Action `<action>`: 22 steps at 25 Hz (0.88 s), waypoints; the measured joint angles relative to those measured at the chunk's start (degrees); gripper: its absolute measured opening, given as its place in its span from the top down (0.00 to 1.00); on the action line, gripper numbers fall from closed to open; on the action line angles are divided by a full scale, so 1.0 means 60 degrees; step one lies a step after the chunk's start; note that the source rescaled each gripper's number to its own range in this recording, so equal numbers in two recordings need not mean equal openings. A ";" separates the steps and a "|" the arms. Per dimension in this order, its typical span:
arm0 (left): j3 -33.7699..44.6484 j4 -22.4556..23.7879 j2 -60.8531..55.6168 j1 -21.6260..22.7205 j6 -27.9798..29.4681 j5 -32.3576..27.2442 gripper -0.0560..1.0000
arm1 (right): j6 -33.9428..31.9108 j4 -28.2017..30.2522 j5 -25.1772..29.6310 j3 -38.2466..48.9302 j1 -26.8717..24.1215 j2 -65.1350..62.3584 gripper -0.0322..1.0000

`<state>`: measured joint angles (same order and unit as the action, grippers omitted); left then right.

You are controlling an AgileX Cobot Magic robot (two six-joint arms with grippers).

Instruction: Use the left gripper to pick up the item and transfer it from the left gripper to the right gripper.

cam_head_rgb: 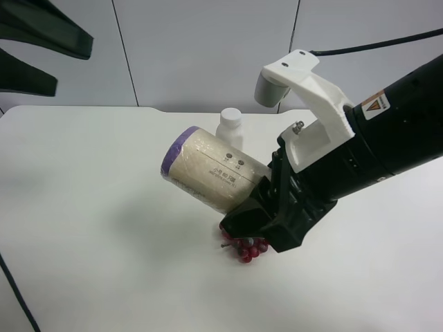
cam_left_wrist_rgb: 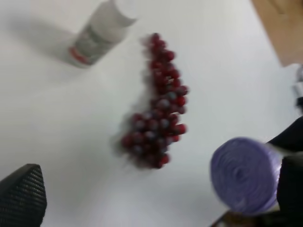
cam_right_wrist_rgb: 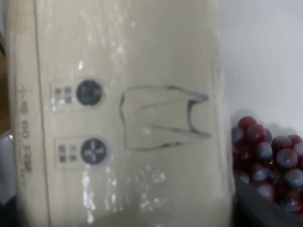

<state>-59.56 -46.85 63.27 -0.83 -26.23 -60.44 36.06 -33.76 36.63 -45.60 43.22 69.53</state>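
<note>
White surface (cam_head_rgb: 83, 221) | right hand (cam_head_rgb: 257, 200) clamped on base of wrapped roll of purple bags (cam_head_rgb: 208, 169) | left hand (cam_head_rgb: 38, 59) apart | roll stiff, likely light; glossy skin may slip

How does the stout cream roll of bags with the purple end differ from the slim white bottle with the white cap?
The cream roll is tilted in the air, clamped by the right gripper; the white bottle stands upright on the white table. The roll is wider than the bottle. Its coiled end is purple, the bottle's cap white. Both are cylindrical.
</note>
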 joint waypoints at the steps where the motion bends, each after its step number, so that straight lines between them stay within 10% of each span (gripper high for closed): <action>1: 0.0000 0.0395 -0.0342 0.0000 0.0209 -0.0011 0.01 | 0.0000 0.0000 0.0000 0.0000 0.0000 0.0000 0.96; 22: 0.2593 0.5260 -0.7560 0.0019 0.2375 -0.0583 0.01 | -0.0047 0.0000 -0.0037 0.0000 0.0000 0.0000 0.96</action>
<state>-44.00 -15.29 17.91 -0.72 -11.97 -63.94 35.78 -33.76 36.40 -45.60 43.22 69.53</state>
